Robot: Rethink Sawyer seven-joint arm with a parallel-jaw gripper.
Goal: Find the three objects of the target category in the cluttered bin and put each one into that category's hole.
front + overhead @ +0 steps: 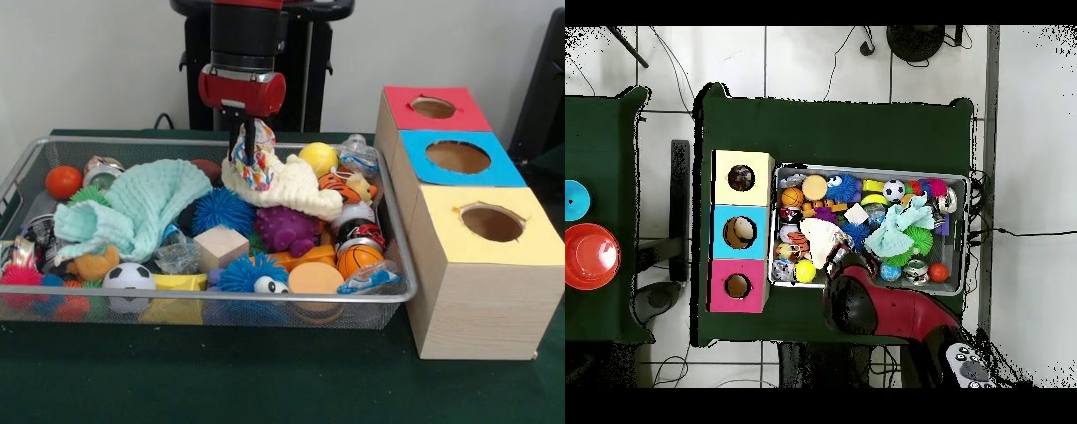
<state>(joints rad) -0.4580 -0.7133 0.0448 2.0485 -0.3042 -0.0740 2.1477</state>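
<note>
My gripper (249,146) reaches down into the back middle of the wire bin (212,300). Its fingers are shut on a colourful patterned item, which they hold over a cream cloth that drapes over the toys. A mint green cloth (141,208) lies crumpled at the left. Three boxes stand to the right of the bin, with a red hole top (433,108), a blue one (457,156) and a yellow one (492,223). From overhead, the gripper (837,258) meets the patterned item (820,238) close to the bin's robot-side wall.
The bin holds many toys: a yellow ball (318,159), a blue spiky ball (222,212), a purple knobbly toy (287,230), a wooden cube (221,247), a soccer ball (130,276), a basketball (357,259). A red bowl (590,255) sits on a separate table.
</note>
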